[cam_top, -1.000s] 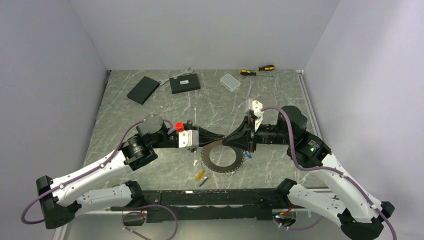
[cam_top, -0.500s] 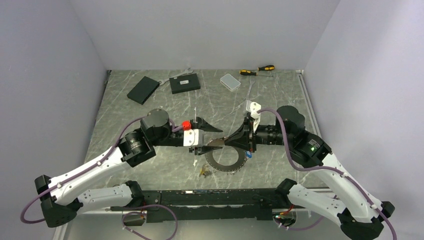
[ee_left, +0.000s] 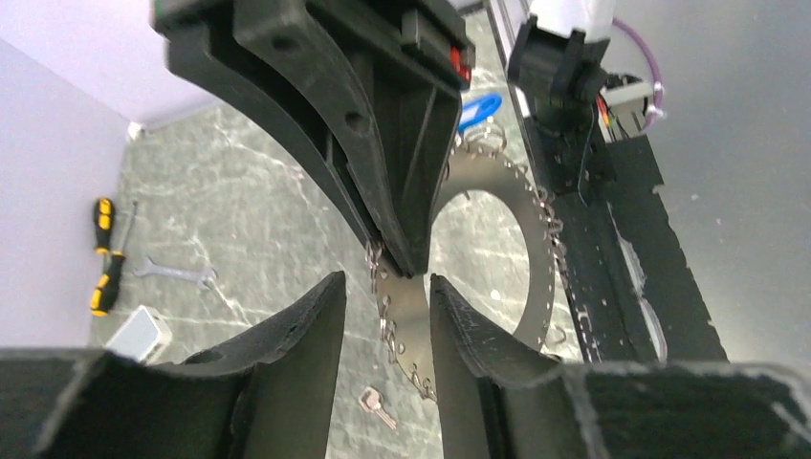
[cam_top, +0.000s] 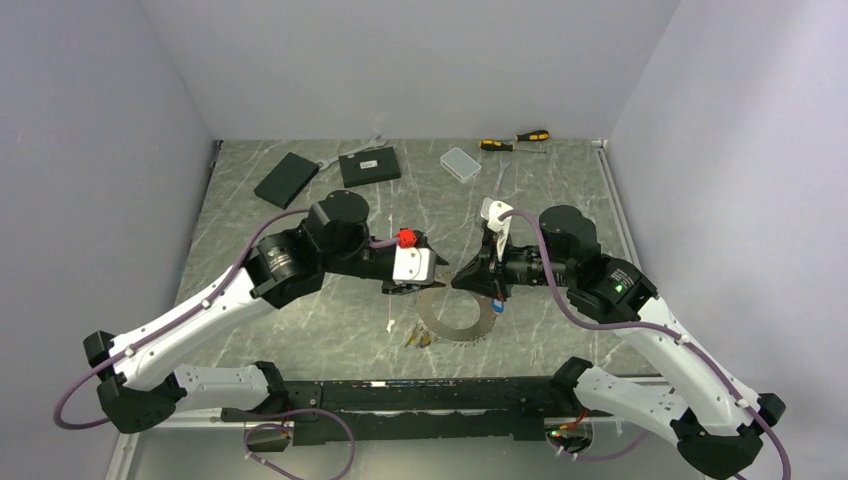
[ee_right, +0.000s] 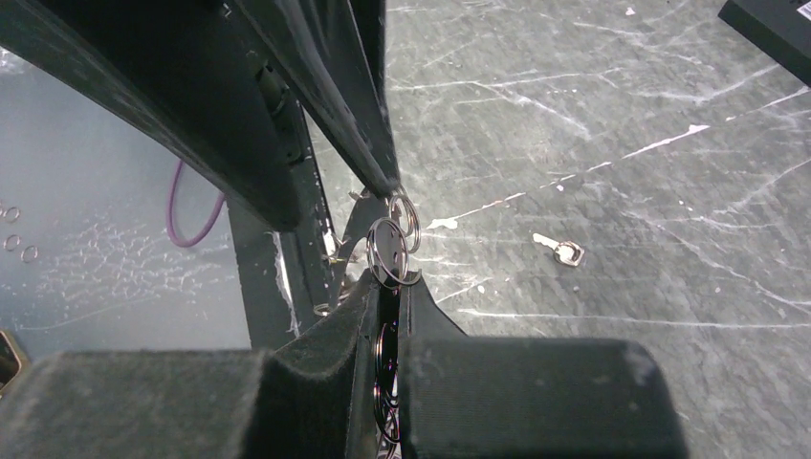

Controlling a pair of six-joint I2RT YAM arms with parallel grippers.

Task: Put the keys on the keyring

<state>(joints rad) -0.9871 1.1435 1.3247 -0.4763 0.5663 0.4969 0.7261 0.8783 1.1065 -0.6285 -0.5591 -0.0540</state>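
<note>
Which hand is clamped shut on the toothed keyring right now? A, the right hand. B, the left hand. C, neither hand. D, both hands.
A: in the right wrist view the right hand is pinched shut on the keyring, while the left hand stands open around its edge.

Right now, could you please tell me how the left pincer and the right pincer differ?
The right pincer is shut on the keyring's rim, while the left pincer is open, straddling that rim. The left pincer reaches in from the left side, the right pincer from the right. Both meet tip to tip at the same stretch of the keyring.
</note>
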